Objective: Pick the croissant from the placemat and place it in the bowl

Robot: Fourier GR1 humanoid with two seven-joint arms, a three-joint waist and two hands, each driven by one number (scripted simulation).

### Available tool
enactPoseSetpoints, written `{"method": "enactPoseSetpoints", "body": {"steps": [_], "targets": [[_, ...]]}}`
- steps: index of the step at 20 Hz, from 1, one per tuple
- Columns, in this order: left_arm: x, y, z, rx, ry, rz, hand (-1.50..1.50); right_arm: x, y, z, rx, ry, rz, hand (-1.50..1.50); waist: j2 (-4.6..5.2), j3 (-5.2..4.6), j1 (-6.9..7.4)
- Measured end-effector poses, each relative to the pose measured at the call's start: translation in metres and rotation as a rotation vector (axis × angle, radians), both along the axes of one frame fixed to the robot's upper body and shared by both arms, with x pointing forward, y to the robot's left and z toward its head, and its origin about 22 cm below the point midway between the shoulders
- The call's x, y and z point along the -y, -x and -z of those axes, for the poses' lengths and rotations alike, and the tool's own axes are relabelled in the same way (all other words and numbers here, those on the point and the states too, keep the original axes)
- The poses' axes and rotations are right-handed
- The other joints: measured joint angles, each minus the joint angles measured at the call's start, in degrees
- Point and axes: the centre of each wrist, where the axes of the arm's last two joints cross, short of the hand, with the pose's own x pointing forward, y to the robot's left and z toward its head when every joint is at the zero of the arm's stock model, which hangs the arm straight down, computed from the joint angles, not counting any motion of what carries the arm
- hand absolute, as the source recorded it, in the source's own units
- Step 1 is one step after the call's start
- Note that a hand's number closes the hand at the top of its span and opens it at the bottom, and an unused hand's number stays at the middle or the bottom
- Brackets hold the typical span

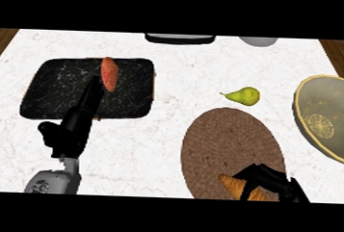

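Note:
The orange croissant (236, 186) lies at the near end of the round brown woven placemat (227, 139), partly cut off by the view's lower edge. My right hand (272, 183) is on it, fingers curled over its right side. The yellowish bowl (308, 120) stands at the right edge of the counter, partly out of view. My left hand (79, 119) rests open at the left, straight fingers stretched over the dark tray (59, 85).
A reddish sweet potato (109, 73) lies on the dark tray at the back left. A green pear (244, 96) sits between the placemat and the counter's back. A dark appliance (180, 38) and a grey round object (258, 41) stand at the far edge.

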Motion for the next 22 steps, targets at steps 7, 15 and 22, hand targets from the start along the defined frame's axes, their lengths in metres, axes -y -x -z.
{"method": "enactPoseSetpoints", "body": {"steps": [7, 15, 22], "targets": [[-0.001, -0.002, -0.002, -0.001, -0.009, 0.005, 0.00, 0.005, 0.019, -0.059, 0.165, 0.028, 0.088, 1.50, 0.00, -0.07, 0.07], [0.003, -0.002, -0.002, 0.001, -0.004, 0.016, 0.00, 0.013, -0.010, -0.100, 0.156, 0.113, 0.216, 1.50, 0.10, -0.17, 0.63], [0.005, -0.011, -0.003, 0.001, -0.009, 0.019, 0.00, 0.016, -0.037, -0.156, 0.177, 0.169, 0.355, 1.50, 0.13, -0.13, 0.76]]}}
